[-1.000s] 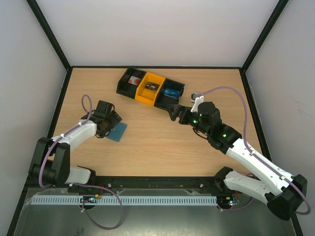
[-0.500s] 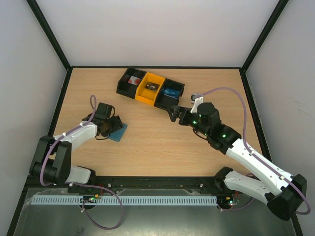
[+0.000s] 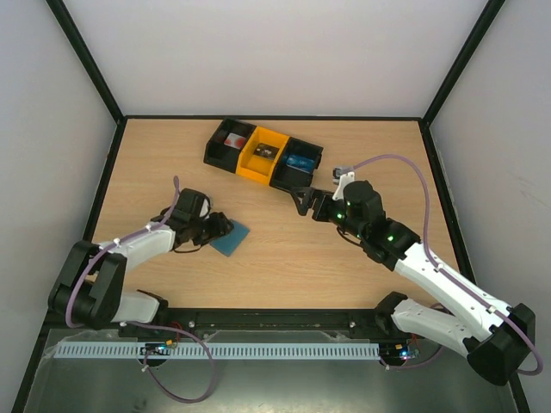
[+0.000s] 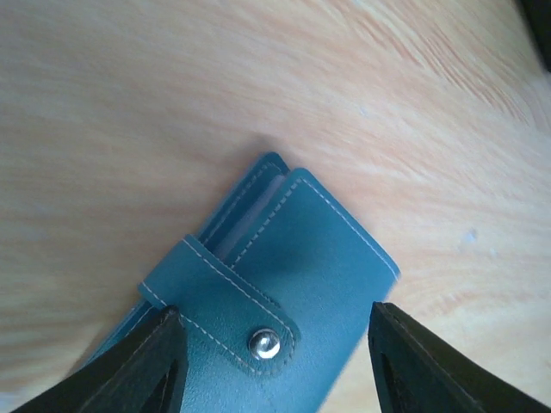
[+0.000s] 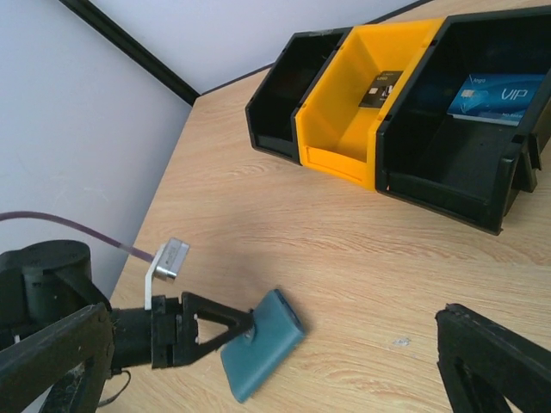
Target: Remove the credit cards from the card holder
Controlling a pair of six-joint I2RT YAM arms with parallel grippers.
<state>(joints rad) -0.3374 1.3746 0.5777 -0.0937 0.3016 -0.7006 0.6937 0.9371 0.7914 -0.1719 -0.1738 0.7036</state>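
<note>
Card holder lies flat on worktop, closed, snap tab fastened, well apart from tray, to its near-left. Left claw half-wide, straddling the holder's tab end; one finger stands just clear of its edge. Right claw wide, holding nothing, just near-side of tray.

Matt, stitched leather-look card holder, shiny metal snap, wood-grain table.

Wooden table, pale walls
</note>
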